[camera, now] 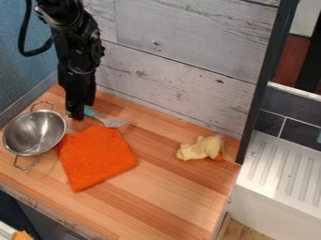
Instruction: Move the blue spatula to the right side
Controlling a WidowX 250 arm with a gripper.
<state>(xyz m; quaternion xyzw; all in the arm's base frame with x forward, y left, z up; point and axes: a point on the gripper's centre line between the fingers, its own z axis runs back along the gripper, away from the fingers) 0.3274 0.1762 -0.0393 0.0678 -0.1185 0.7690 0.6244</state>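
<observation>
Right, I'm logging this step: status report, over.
Gripper at spatula, hold unclear. Spatula on counter, picture left, head by orange cloth. Yellow item at picture right, might obstruct.

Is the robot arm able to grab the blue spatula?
Probably yes. The pincer hangs right by the blue spatula, and the orange cloth beside it doesn't seem to block the way.

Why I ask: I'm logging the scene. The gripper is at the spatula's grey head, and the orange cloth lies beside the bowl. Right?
Not quite: the camera view shows the gripper at the spatula's blue handle, not its head. The orange cloth does lie beside the bowl.
</observation>
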